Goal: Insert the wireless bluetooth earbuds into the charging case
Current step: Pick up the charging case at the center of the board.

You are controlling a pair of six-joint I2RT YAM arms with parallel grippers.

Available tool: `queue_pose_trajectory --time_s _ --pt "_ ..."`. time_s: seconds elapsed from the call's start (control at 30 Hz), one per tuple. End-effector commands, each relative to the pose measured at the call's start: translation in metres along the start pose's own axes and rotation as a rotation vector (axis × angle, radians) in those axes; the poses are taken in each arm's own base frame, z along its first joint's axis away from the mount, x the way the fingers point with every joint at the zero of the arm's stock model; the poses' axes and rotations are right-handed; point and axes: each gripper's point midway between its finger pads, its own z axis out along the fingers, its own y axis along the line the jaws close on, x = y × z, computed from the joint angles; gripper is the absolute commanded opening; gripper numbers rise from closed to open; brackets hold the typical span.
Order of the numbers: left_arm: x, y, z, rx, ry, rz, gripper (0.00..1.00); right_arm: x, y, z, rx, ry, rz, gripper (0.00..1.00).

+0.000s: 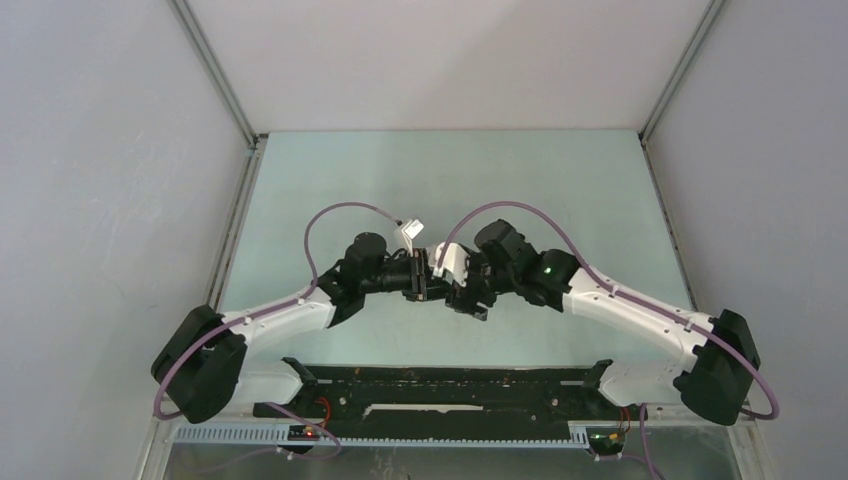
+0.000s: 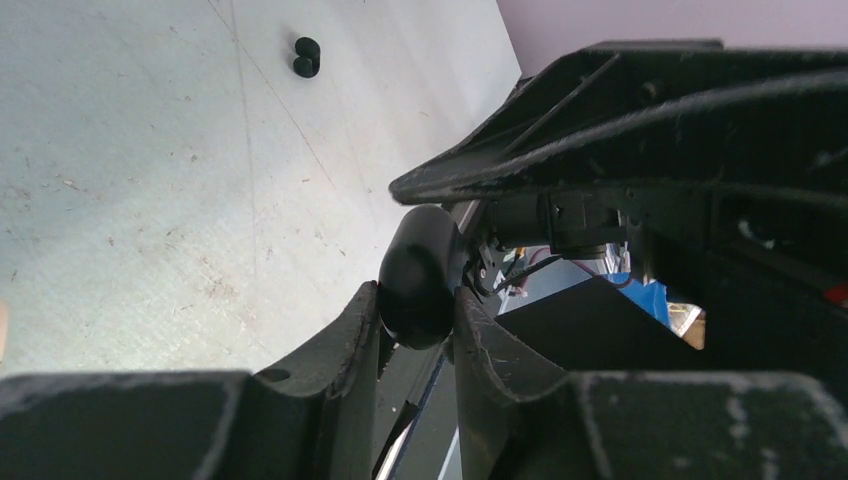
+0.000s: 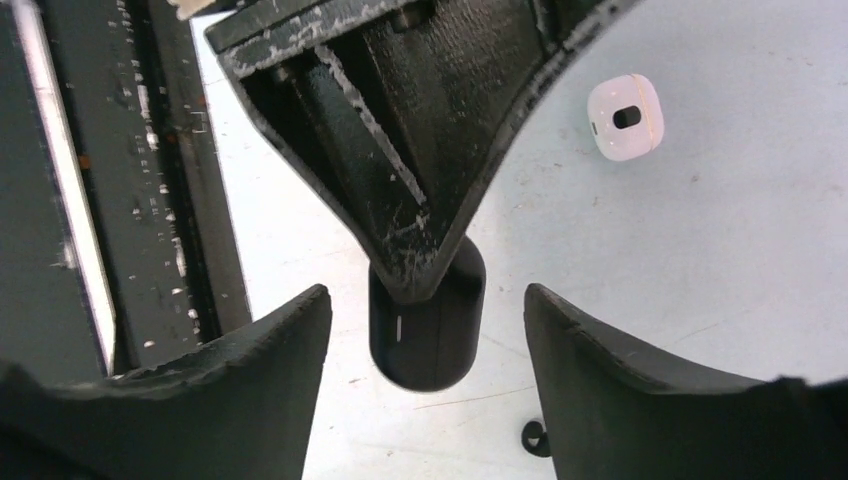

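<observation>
My left gripper (image 2: pixel 418 300) is shut on a black rounded charging case (image 2: pixel 420 275) and holds it above the table. In the right wrist view the same case (image 3: pixel 425 340) hangs between my right gripper's spread fingers (image 3: pixel 250 390). It shows a seam and a short white mark. My right gripper (image 3: pixel 425 300) is open and touches nothing. In the top view the two grippers meet at mid table, left (image 1: pixel 425 275) and right (image 1: pixel 465 292). A black earbud (image 2: pixel 306 57) lies on the table. The same earbud shows half hidden beside my right finger.
A white rounded case (image 3: pixel 625 117) with a dark oval mark lies on the table beyond the right gripper. A black rail (image 1: pixel 440 385) runs along the near edge between the arm bases. Grey walls (image 1: pixel 110 180) close in the table on both sides.
</observation>
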Motion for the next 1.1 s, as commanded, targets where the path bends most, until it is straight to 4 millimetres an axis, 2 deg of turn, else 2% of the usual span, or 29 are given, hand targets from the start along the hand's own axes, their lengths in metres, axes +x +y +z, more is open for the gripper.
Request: queue_pose_trajectory --time_s 0.0,0.17,0.23,0.3,0.37,0.47,0.53,0.83,1.07 --pt "-0.011 -0.015 -0.002 0.045 -0.043 0.071 0.15 -0.018 0.008 -0.027 -0.094 -0.104 0.094 0.75" --pt "-0.011 -0.009 -0.006 0.017 -0.082 0.163 0.10 -0.020 0.014 -0.072 -0.258 -0.168 0.249 0.78" --pt "-0.010 -0.013 -0.008 0.013 -0.109 0.250 0.07 -0.021 0.016 -0.089 -0.336 -0.214 0.282 0.77" --pt "-0.008 -0.019 -0.010 0.023 -0.127 0.354 0.07 -0.018 0.013 -0.098 -0.368 -0.235 0.304 0.73" --pt "-0.006 -0.032 -0.013 0.068 -0.157 0.449 0.07 -0.011 0.008 -0.098 -0.381 -0.232 0.339 0.69" --pt "-0.004 -0.052 -0.020 0.145 -0.225 0.578 0.07 -0.006 0.017 -0.094 -0.445 -0.215 0.355 0.60" --pt "-0.003 -0.061 -0.026 0.178 -0.259 0.641 0.07 -0.006 0.022 -0.090 -0.481 -0.208 0.364 0.59" --pt "0.005 -0.073 -0.032 0.240 -0.284 0.696 0.08 -0.016 0.036 -0.076 -0.508 -0.186 0.275 0.60" --pt "0.005 -0.078 -0.032 0.258 -0.296 0.705 0.08 -0.017 0.048 -0.064 -0.564 -0.153 0.278 0.55"
